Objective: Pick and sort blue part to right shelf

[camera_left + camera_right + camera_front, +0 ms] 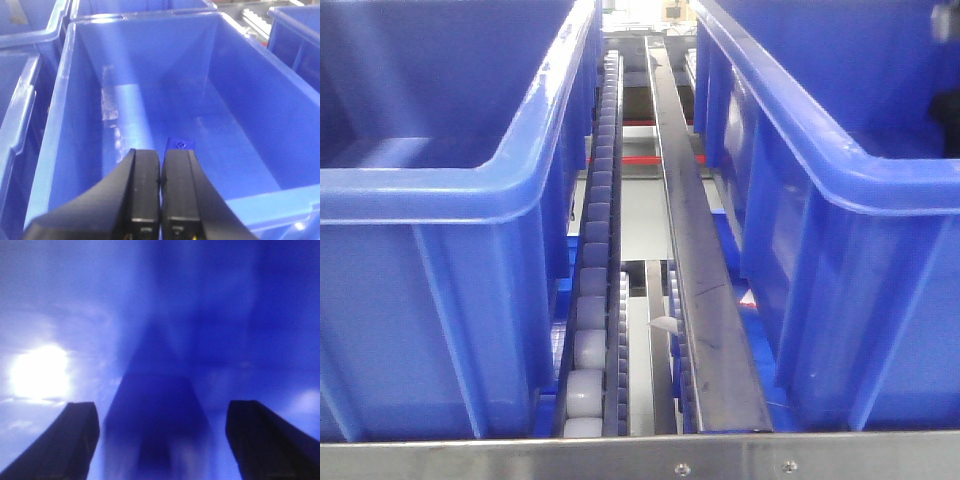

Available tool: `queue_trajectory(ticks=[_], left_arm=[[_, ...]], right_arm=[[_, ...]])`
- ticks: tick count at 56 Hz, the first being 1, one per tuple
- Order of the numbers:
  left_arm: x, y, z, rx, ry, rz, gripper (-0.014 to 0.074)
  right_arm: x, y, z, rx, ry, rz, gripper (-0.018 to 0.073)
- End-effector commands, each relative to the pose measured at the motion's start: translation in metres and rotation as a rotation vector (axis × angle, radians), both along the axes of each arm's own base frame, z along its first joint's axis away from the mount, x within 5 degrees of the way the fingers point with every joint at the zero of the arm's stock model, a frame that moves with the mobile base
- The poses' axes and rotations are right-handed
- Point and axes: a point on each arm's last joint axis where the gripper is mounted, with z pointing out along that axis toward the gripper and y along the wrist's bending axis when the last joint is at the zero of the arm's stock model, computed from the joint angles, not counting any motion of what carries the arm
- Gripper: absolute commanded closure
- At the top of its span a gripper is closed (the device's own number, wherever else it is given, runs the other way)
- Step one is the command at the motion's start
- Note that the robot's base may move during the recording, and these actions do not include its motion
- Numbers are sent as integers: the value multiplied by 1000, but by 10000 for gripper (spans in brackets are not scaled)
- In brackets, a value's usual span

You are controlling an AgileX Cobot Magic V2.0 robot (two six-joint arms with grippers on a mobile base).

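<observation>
In the right wrist view, a dark blue part (155, 410) fills the space between my fingers, badly blurred, against the blue floor of a bin. My right gripper (162, 407) is open, with one finger (70, 435) on each side of the part and a gap to each. My left gripper (161, 152) is shut and hangs over a large blue bin (65, 100). A small blue part (180, 144) shows just past its right fingertip; I cannot tell if the two touch. Part of one gripper appears at the right edge of the front view. The right shelf is out of view.
The front view shows a big blue bin at left (450, 180) and another at right (860, 180). A roller track (595, 260) and a metal rail (695, 250) run between them, behind a metal front edge (640, 455). More blue bins (20, 100) flank the left wrist's bin.
</observation>
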Motion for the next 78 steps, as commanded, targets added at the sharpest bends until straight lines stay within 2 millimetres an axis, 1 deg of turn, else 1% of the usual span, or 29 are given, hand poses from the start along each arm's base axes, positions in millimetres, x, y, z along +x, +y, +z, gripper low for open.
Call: queue_trajectory(ticks=[1,4,8,12,16,18,21,23,25,30,34,39,46,48,54,59,63,78], left_arm=[[0,0,13,-21,-77,-8,473],[0,0,13,-20,-74,-8,473],[0,0,12,-19,-67,-7,473],[0,0,11,-17,-57,-6,473],[0,0,10,-15,-47,-4,473],[0,0,10,-15,-45,-4,473],[0,0,10,-15,-45,-4,473],[0,0,10,-15,-45,-4,473],[0,0,10,-15,-45,-4,473],[0,0,10,-15,-45,-4,473],[0,0,10,-15,-45,-4,473],[0,0,10,-15,-45,-4,473],[0,0,10,-14,-43,-4,473],[0,0,10,-14,-43,-4,473],[0,0,10,-14,-42,-4,473],[0,0,10,-14,-40,-3,473],[-1,0,9,-12,-29,-2,473],[0,0,8,-12,-22,-3,473]], right_arm=[[-17,-1,56,-4,-184,2,-54],[-34,-1,79,-4,-241,2,-51],[-53,0,96,-5,-294,3,-18],[-78,0,111,-6,-344,4,78],[-100,1,117,-3,-378,3,187],[-116,2,119,1,-399,4,263],[-134,2,118,4,-419,3,341],[-149,3,116,6,-435,3,393],[-160,3,114,7,-447,3,422],[-197,3,104,7,-489,4,484],[-224,4,97,6,-540,4,503],[-265,5,85,5,-636,5,503],[-309,5,70,3,-781,7,503],[-318,6,66,2,-815,8,503],[-338,6,56,0,-898,9,503],[-346,6,51,-1,-952,8,503],[-343,6,51,0,-941,8,503],[-344,6,49,4,-915,9,503]])
